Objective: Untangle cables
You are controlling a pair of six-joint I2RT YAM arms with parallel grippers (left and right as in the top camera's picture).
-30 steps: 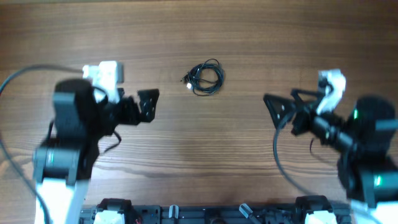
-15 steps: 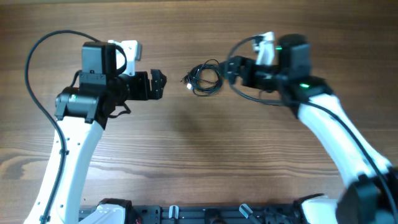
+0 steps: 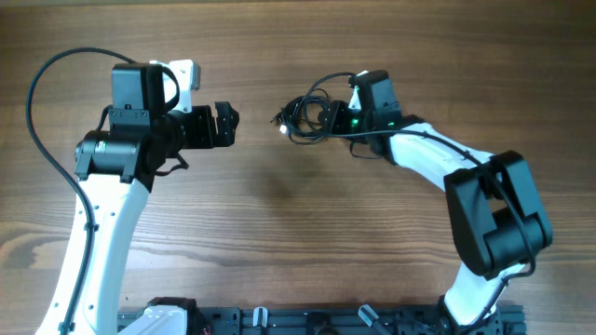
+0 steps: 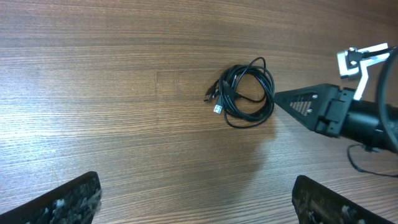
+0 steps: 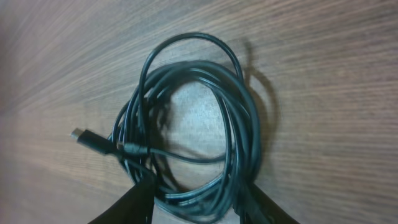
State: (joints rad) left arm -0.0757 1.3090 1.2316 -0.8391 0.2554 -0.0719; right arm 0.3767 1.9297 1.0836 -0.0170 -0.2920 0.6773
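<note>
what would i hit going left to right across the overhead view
left gripper → cables → right gripper, its jaws open at the coil's right edge

Brown wood-grain table (image 3: 279, 233) with one coiled bundle of thin black cables (image 5: 241, 140) on it.

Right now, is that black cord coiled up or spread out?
Coiled up: the cables lie in one tangled loop on the table, plug ends poking out.
</note>
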